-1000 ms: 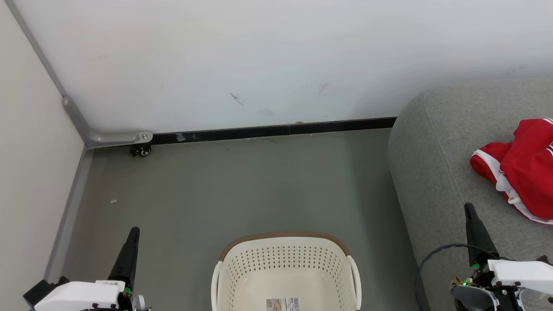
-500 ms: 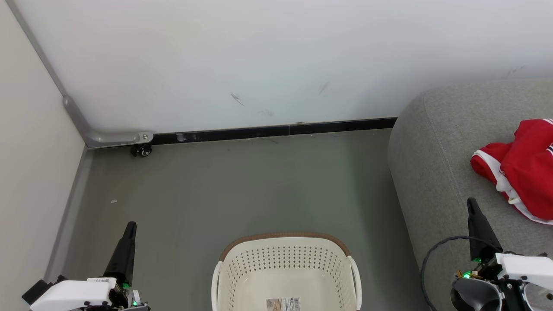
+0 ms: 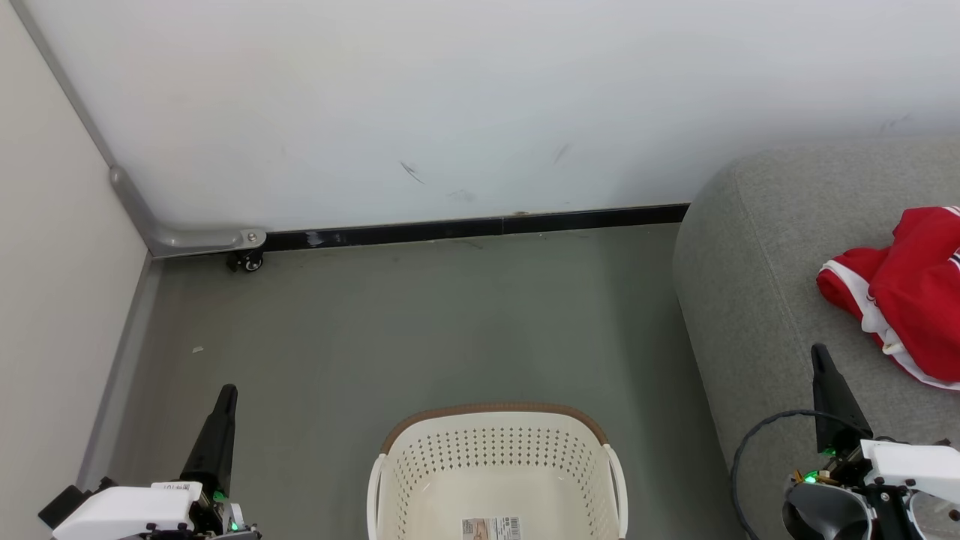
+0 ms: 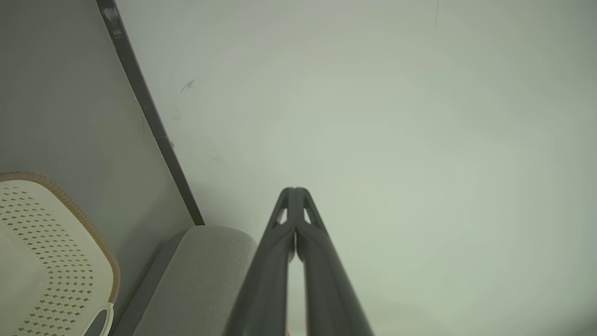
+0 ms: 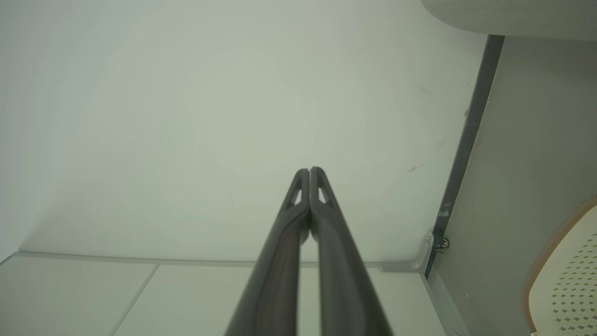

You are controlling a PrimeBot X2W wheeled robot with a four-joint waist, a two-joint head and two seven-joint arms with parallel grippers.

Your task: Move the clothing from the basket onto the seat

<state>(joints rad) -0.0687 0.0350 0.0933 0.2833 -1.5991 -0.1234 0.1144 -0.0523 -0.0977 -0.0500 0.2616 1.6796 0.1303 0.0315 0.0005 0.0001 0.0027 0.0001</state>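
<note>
Left claw [image 3: 227, 394] sits lower left, clenched on nothing. Basket [image 3: 491, 410], bottom centre, looks emptied; I see just its label [image 3: 491, 527]. Right claw [image 3: 819, 352], lower right, likewise clenched, empty. Clothing [image 3: 911, 292] lies on seat [image 3: 750, 315], far right. I judge transfer done; next I'd just park both arms.

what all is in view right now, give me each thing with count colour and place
clothing: one heap, red with white trim, on the seat, cut off by the right edge
seat: one, grey fabric, right side
basket: one, cream with brown rim, on the floor, bottom centre
label sticker: one, pale, inside the basket's bottom
floor: grey, centre
wall: white, top
baseboard: one, black, foot of the wall
rail: one, grey, left corner
caster: one, black, under the rail
cable: one, black, beside the right hand
left hand: dark fingers, shut, lower left
right hand: dark fingers, shut, lower right
</note>
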